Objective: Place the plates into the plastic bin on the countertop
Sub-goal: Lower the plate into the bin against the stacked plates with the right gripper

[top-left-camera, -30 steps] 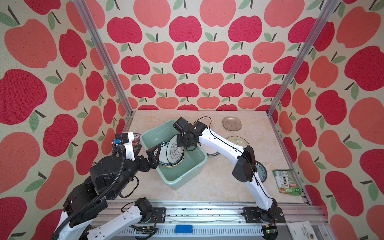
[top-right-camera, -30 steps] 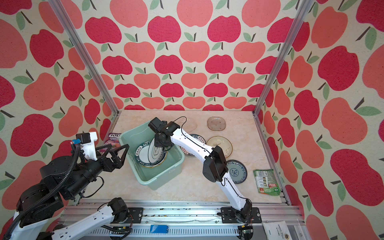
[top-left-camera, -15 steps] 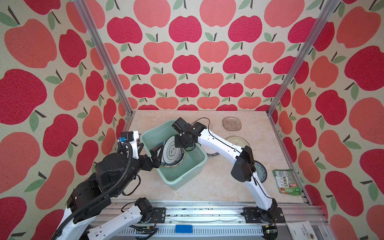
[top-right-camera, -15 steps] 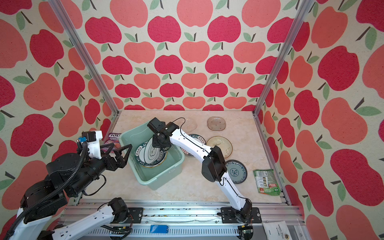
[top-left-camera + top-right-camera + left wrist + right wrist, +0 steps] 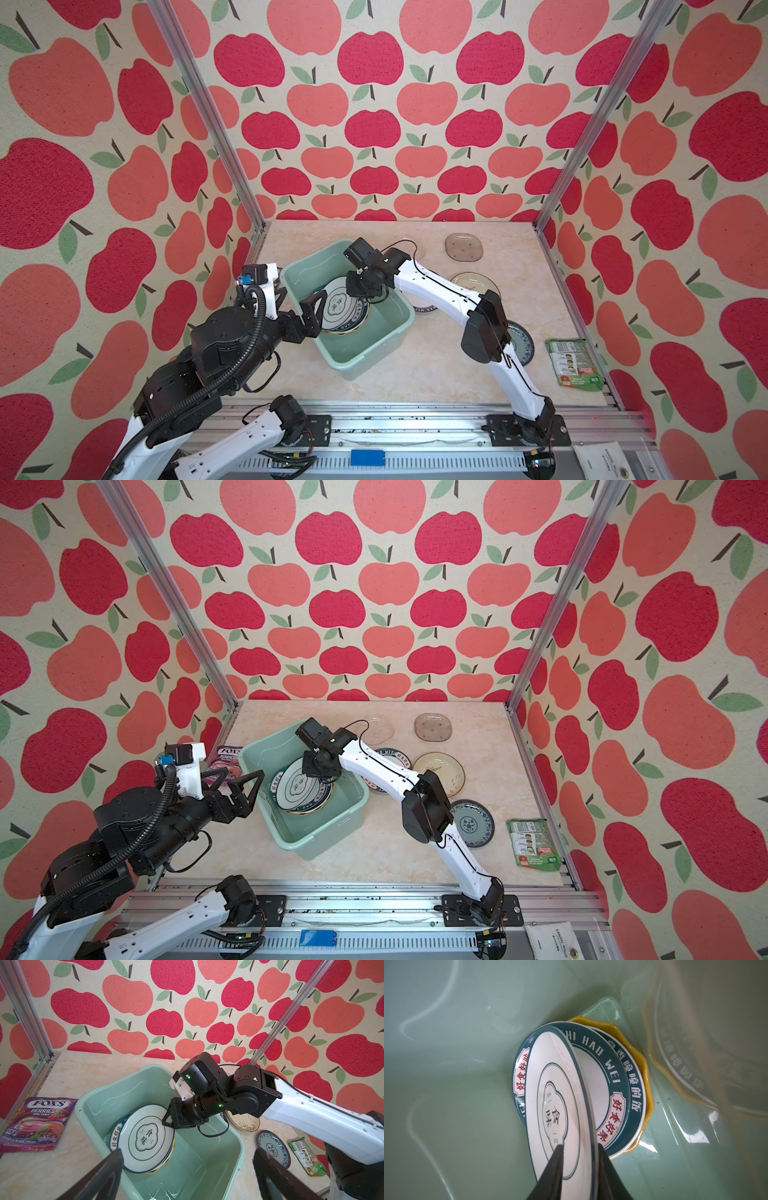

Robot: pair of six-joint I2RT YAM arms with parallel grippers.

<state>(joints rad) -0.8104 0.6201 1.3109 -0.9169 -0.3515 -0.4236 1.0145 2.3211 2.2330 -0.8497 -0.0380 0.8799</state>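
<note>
The mint-green plastic bin [image 5: 361, 358] [image 5: 324, 838] stands on the countertop [image 5: 415, 374]. A stack of plates lies inside it: a yellow scalloped one [image 5: 641, 1076] at the bottom, then dark lettered-rim ones [image 5: 608, 1068]. A white ringed plate [image 5: 338, 305] [image 5: 145, 1138] [image 5: 550, 1088] leans tilted on top. My right gripper [image 5: 361, 291] [image 5: 168, 1124] [image 5: 579, 1147] reaches into the bin. Its jaws straddle that plate's rim, slightly parted, with a gap beside one finger. My left gripper [image 5: 245, 773] [image 5: 187, 1153] hovers wide open at the bin's left rim, holding nothing.
On the countertop right of the bin lie a lettered-rim plate [image 5: 390, 758], a cream plate [image 5: 473, 282], a blue-patterned plate [image 5: 521, 338] and two glass plates [image 5: 464, 247] [image 5: 378, 729]. A green packet [image 5: 573, 363] lies far right and a purple candy packet [image 5: 37, 1122] left of the bin.
My right gripper's jaws have parted from the white ringed plate's rim, and the plate now rests on the stack. My left arm has barely shifted.
</note>
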